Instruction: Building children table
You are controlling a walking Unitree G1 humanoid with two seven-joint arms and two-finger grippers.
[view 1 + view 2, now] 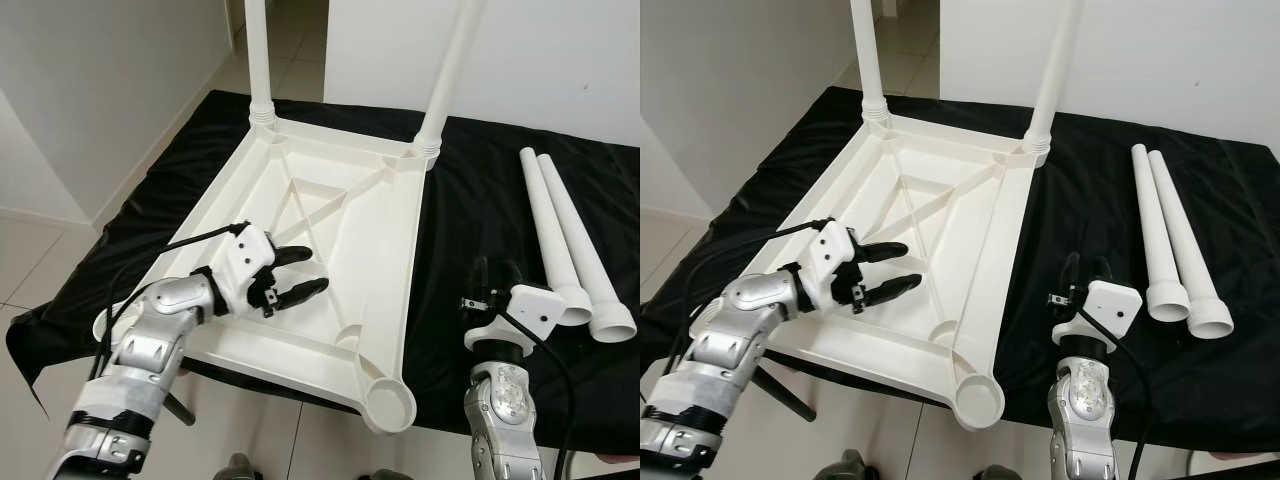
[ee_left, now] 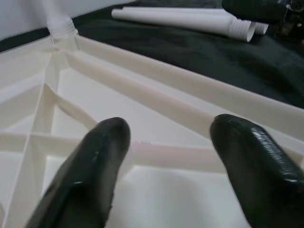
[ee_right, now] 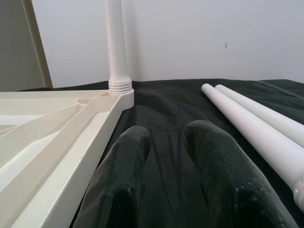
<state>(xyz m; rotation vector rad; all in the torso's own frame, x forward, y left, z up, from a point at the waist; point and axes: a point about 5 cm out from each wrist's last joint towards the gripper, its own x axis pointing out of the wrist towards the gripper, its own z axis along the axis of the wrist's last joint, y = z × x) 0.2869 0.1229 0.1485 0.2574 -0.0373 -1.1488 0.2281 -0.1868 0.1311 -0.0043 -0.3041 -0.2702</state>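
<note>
A white children's tabletop (image 1: 330, 230) lies upside down on a black cloth (image 1: 470, 230). Two white legs (image 1: 257, 60) (image 1: 450, 70) stand screwed into its far corners. Its near right corner socket (image 1: 388, 405) holds nothing. Two loose legs (image 1: 555, 225) lie side by side on the cloth to the right. My left gripper (image 1: 313, 270) hovers open over the tabletop's near left ribs, nothing between its fingers (image 2: 95, 161). My right gripper (image 1: 495, 270) rests low over the cloth between the tabletop and the loose legs, its fingers (image 3: 209, 156) a narrow gap apart and holding nothing.
The cloth-covered surface ends close to me, and the tabletop's near corner overhangs that edge. White walls stand behind and to the left, with tiled floor (image 1: 30, 250) at the left. Bare cloth lies between the tabletop and the loose legs.
</note>
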